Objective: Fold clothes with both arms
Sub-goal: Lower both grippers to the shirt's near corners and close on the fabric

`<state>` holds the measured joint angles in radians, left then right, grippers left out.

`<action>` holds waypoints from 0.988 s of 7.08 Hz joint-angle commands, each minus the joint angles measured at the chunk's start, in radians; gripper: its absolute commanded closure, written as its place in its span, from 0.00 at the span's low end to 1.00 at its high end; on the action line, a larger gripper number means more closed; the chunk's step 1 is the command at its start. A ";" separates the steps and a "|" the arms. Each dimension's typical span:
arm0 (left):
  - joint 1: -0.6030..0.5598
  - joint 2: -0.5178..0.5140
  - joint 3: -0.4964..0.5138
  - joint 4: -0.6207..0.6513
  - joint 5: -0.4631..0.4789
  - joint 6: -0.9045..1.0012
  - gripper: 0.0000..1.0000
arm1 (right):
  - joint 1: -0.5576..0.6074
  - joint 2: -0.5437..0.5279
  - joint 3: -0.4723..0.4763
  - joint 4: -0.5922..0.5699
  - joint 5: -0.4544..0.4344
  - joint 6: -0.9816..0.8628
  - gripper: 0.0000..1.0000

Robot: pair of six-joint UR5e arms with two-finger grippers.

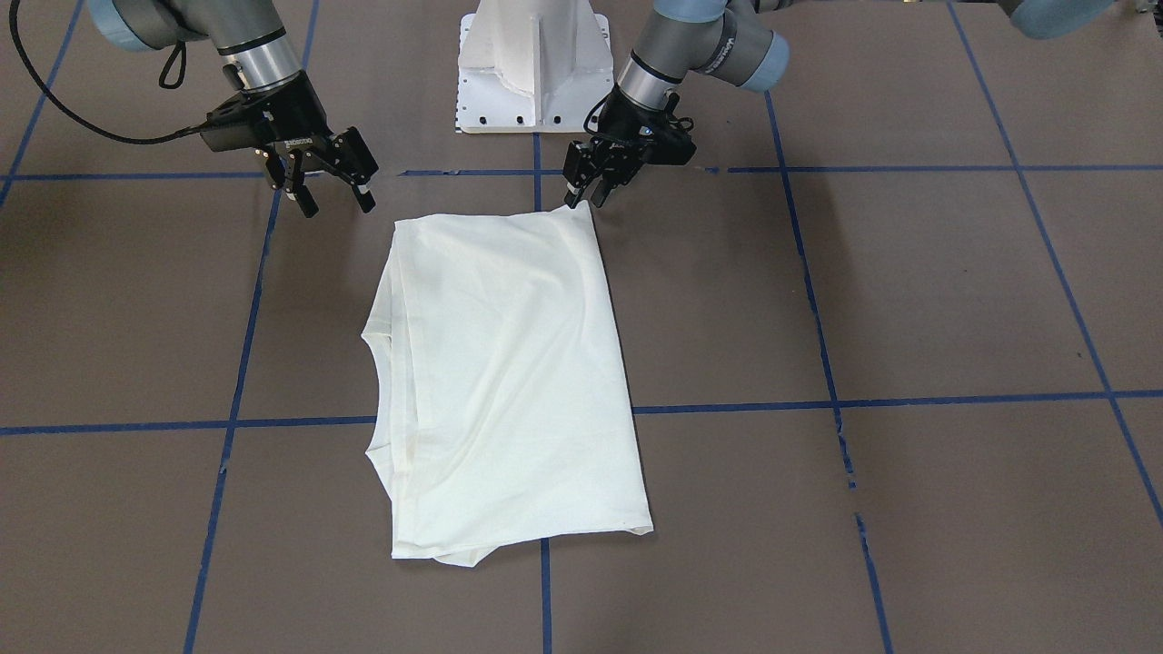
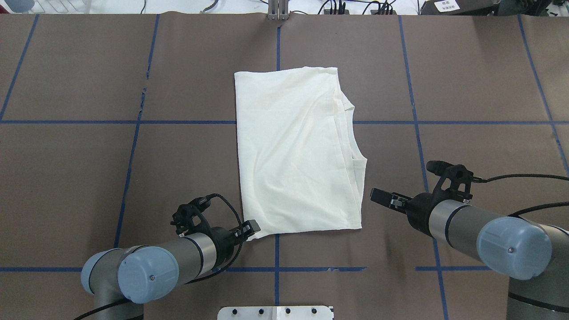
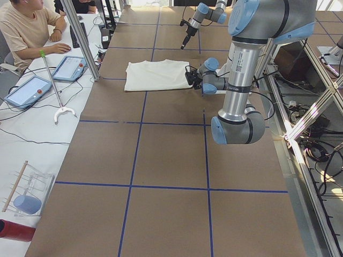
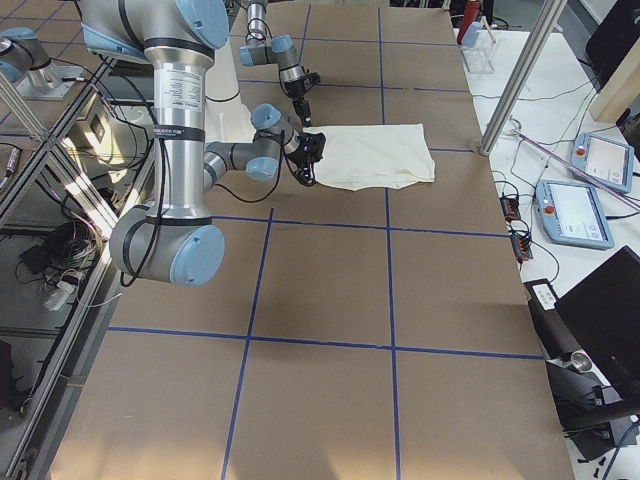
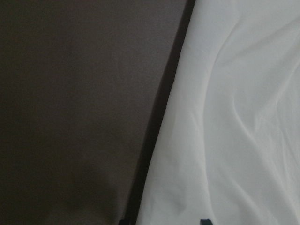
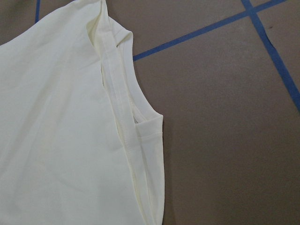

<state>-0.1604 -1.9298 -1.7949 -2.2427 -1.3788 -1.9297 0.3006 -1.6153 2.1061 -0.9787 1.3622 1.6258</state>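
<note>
The cream-white shirt [image 1: 509,363] lies folded in a rectangle at the table's middle, plain side up, its neckline towards my right arm; no print shows. It also shows in the overhead view [image 2: 293,151]. My left gripper [image 1: 584,195] is low at the shirt's near corner on my left [image 2: 251,227], part open at that corner, which is drawn up to a point. The left wrist view shows the cloth [image 5: 234,117] very close. My right gripper [image 1: 336,202] is open and empty above bare table, a little off the shirt's near right corner [image 2: 378,195]. The right wrist view shows the neckline edge [image 6: 117,117].
The brown table cover [image 2: 89,178] is marked with blue tape lines [image 2: 129,178]. The white pedestal base [image 1: 534,73] stands just behind the shirt, between the arms. An operator [image 3: 27,27] and tablets [image 3: 27,91] are at a side table beyond the far edge.
</note>
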 commanded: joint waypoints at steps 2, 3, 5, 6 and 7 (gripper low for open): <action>0.005 -0.006 0.028 0.002 0.004 0.008 0.41 | 0.000 0.000 -0.003 0.000 -0.002 -0.001 0.00; 0.005 -0.020 0.031 0.014 0.004 0.008 0.41 | 0.000 -0.002 -0.003 0.000 -0.002 0.000 0.00; 0.007 -0.024 0.031 0.012 0.004 0.008 0.42 | 0.000 -0.002 -0.005 0.000 -0.002 0.000 0.00; 0.009 -0.024 0.031 0.012 0.006 0.006 0.50 | 0.000 -0.002 -0.005 0.000 -0.002 0.000 0.00; 0.009 -0.024 0.031 0.012 0.006 0.006 0.55 | 0.000 -0.002 -0.006 0.000 -0.002 0.000 0.00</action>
<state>-0.1526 -1.9537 -1.7642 -2.2305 -1.3735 -1.9231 0.3006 -1.6168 2.1012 -0.9787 1.3607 1.6260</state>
